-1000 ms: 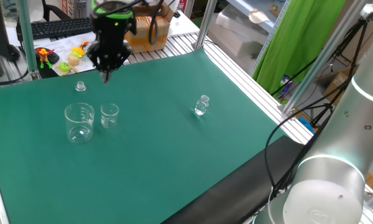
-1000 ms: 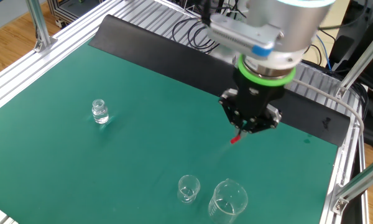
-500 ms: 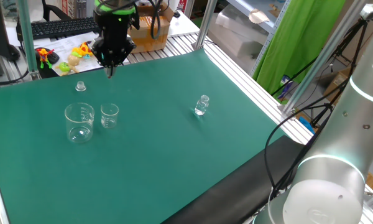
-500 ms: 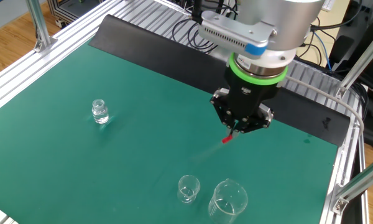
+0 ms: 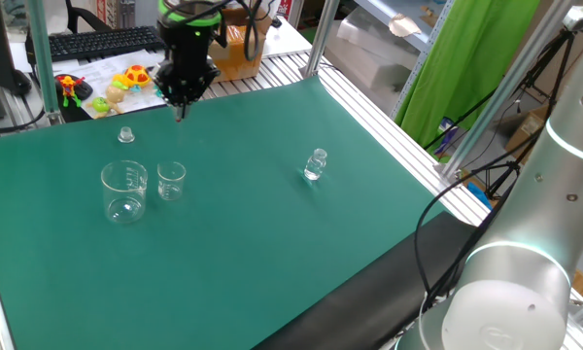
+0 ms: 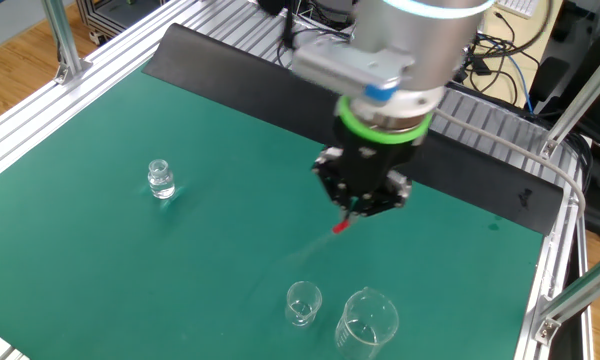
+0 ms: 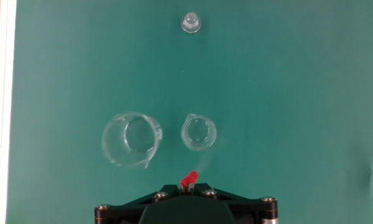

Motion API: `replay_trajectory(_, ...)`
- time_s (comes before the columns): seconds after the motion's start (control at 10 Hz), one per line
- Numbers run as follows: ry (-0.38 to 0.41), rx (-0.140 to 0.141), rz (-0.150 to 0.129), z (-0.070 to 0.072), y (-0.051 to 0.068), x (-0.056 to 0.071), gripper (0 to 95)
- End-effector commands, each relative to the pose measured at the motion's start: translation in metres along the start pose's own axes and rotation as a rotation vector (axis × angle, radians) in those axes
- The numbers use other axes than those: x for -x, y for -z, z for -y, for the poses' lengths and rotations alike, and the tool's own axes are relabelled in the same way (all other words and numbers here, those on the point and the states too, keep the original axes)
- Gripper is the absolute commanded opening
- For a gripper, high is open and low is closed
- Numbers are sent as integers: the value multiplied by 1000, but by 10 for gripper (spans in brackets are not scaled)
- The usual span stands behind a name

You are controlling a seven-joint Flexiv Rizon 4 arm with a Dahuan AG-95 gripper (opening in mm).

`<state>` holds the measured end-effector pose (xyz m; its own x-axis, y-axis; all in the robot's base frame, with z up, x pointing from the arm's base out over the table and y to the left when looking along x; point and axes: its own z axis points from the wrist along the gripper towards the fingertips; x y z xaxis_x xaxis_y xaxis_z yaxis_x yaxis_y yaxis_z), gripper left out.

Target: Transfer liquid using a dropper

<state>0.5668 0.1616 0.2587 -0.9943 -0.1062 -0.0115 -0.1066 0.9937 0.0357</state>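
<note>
Overhead, red dropper (image 7: 188, 180) bulb, pincer (image 7: 188, 190) clamped

I have slid sideways above the green mat, carrying the dropper (image 6: 342, 224) clamped in my gripper (image 6: 354, 209). The small beaker (image 7: 199, 132) now stands just ahead of my fingertips instead of off to one side.

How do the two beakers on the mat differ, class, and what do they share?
The large beaker is clearly wider and taller than the small beaker. In the hand view the large beaker's spout points down and right, while the small beaker's spout points up and left. The small beaker stands nearer the dropper. Both are clear glass, upright, side by side on the green mat.
</note>
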Motion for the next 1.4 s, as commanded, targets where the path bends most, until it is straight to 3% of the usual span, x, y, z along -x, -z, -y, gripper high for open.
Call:
replay_trajectory(0.1, 16, 4, 4, 11, -6, 1, 0)
replay_trajectory(0.5, 53, 6, 5, 26, -15, 2, 0)
replay_trajectory(1.0, 75, 6, 2, 30, -20, 4, 0)
replay_trajectory(1.3, 54, 39, -20, 30, -20, 4, 0)
replay_trajectory(1.4, 26, 39, -27, 30, -20, 4, 0)
